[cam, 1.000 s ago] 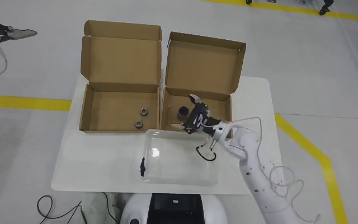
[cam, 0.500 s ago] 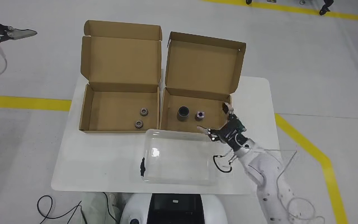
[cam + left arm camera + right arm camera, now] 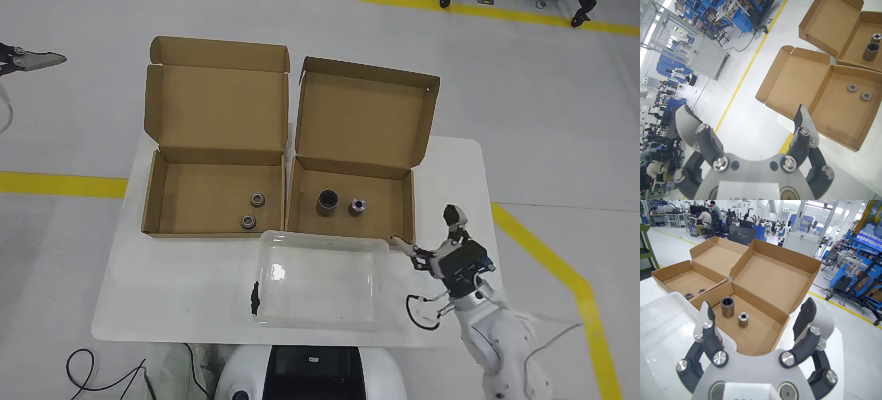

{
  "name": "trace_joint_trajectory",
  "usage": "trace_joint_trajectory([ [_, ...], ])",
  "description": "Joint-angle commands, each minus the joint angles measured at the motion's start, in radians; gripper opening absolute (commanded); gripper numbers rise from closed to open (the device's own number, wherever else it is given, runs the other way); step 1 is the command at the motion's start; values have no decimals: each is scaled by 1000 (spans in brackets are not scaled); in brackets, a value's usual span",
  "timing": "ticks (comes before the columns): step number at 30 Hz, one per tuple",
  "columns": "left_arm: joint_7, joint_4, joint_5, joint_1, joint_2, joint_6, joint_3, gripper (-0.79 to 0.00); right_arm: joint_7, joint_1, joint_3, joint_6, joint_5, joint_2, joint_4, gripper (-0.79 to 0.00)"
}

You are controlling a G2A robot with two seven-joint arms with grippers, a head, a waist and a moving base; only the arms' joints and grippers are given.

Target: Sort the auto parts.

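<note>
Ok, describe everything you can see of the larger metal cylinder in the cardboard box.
The larger cylinder is a dark grey, metallic-looking sleeve, hollow, with a wide bore and a lighter rim at its top. It stands upright on the floor of an open cardboard box, beside a smaller cylinder but apart from it. Only the box floor touches it.

The left box (image 3: 195, 200), at ten o'clock on the smooth white table (image 3: 160, 290), and the right box (image 3: 385, 212), at twelve, are showing matt brown cardboard. The bearings (image 3: 258, 199) are gleaming as bright metal; the sleeve (image 3: 327, 203) is looking like duller, darker steel, the bush's end face bright and shiny. The tub (image 3: 320, 285) at six is shining as glossy clear plastic. The right gripper's (image 3: 757, 301) pads (image 3: 803, 321) are looking rough, black and matt.
</note>
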Motion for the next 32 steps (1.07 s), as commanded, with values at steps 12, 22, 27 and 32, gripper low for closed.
trace_joint_trajectory([
  [12, 0, 0, 0, 0, 0, 0, 0, 0, -76, -167, 87, 78, 37, 10, -133, 0],
  [22, 0, 0, 0, 0, 0, 0, 0, -1, -66, -221, 109, 103, 60, 13, -193, 0],
  [27, 0, 0, 0, 0, 0, 0, 0, 0, -67, -221, 108, 101, 59, 13, -193, 0],
  [32, 0, 0, 0, 0, 0, 0, 0, 0, -67, -221, 108, 101, 59, 13, -193, 0],
])
